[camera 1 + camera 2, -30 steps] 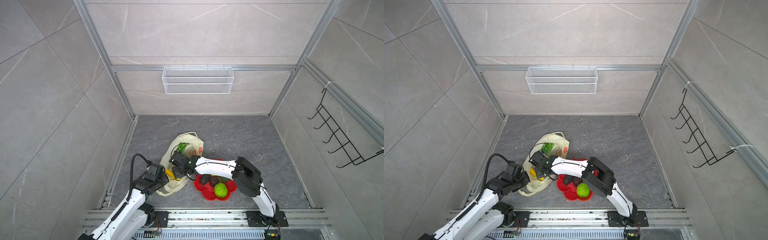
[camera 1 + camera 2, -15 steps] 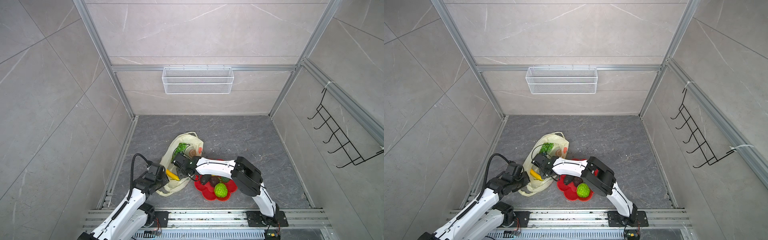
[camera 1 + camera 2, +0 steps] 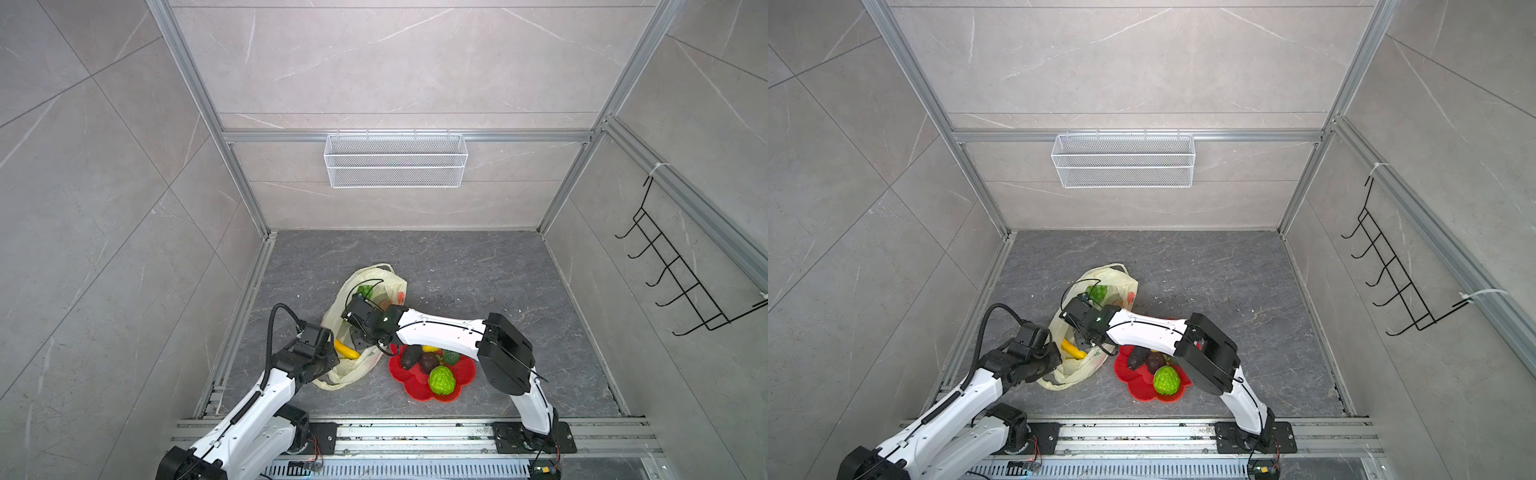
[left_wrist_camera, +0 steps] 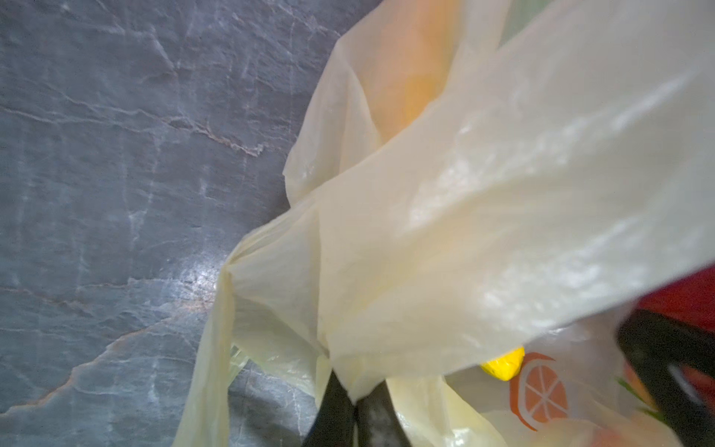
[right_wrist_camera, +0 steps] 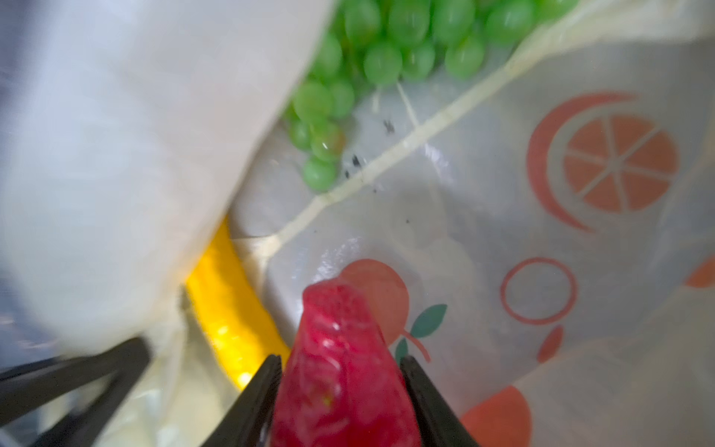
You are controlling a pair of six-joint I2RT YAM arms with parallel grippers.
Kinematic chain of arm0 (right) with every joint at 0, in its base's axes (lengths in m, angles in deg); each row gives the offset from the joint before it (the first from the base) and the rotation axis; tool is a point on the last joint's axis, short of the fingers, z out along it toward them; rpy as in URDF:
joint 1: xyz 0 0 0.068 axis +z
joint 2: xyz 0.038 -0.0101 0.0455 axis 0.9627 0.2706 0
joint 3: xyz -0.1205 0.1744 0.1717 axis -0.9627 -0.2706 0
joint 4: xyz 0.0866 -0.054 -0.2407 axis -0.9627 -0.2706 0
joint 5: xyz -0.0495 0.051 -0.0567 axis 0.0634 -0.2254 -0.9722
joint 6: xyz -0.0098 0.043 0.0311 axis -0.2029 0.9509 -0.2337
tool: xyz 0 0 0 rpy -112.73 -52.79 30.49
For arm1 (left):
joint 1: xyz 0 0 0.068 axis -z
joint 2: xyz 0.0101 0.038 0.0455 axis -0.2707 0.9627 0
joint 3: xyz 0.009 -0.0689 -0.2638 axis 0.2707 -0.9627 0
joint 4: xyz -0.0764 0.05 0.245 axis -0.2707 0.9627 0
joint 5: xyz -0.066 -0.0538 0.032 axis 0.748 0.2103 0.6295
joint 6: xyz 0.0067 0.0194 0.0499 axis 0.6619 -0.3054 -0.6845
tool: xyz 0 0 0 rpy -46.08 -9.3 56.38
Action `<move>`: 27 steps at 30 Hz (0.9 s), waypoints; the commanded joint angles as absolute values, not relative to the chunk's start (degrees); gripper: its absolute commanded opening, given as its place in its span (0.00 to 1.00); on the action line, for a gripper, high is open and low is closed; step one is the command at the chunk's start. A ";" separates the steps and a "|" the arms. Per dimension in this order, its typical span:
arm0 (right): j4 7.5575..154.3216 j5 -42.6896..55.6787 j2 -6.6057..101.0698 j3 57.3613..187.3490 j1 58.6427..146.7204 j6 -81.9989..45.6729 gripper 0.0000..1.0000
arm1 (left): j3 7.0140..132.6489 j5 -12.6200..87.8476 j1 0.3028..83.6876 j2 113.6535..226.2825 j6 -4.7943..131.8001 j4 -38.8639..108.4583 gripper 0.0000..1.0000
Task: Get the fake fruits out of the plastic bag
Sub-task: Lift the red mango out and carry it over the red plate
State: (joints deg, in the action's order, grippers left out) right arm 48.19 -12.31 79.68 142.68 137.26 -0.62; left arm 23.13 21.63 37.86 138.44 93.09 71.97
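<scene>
1. Your left gripper (image 4: 354,398), fingers shut, pinches the thin cream-yellow plastic bag (image 4: 464,213);
2. your right gripper (image 5: 340,362), inside it, clamps the red plastic strawberry (image 5: 340,340), jaws half apart;
3. done: dark avocados (image 3: 410,356), bumpy green ball (image 3: 441,380) on red flower-shaped plate (image 3: 417,392); left: yellow banana (image 5: 228,309), green grape bunch (image 5: 387,46).

White arms (image 3: 436,330), black joints (image 3: 505,353), black cables (image 3: 272,332)

One plastic bag (image 3: 345,376); one red flower-shaped plate (image 3: 415,390); two dark avocados (image 3: 410,357) (image 3: 428,362); one bumpy green ball (image 3: 441,380); one yellow banana (image 3: 347,350); one green grape bunch (image 5: 387,50); one red strawberry (image 5: 340,367); one lemon (image 3: 428,349), mostly hidden; one white wire basket (image 3: 395,166); one black hook rack (image 3: 681,282).
</scene>
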 commanded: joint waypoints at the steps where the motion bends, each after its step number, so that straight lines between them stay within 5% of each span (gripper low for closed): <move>1: 45.06 -13.00 74.89 144.39 137.05 -2.60 0.48 | 26.69 18.83 38.08 139.48 89.72 70.72 0.00; 19: 30.00 -12.35 51.31 124.13 137.39 -3.29 0.48 | 28.08 16.16 38.04 140.56 82.67 65.31 0.00; 27: 21.96 -10.41 50.94 119.81 141.19 -1.93 0.47 | 27.46 16.11 37.99 139.72 82.66 64.81 0.00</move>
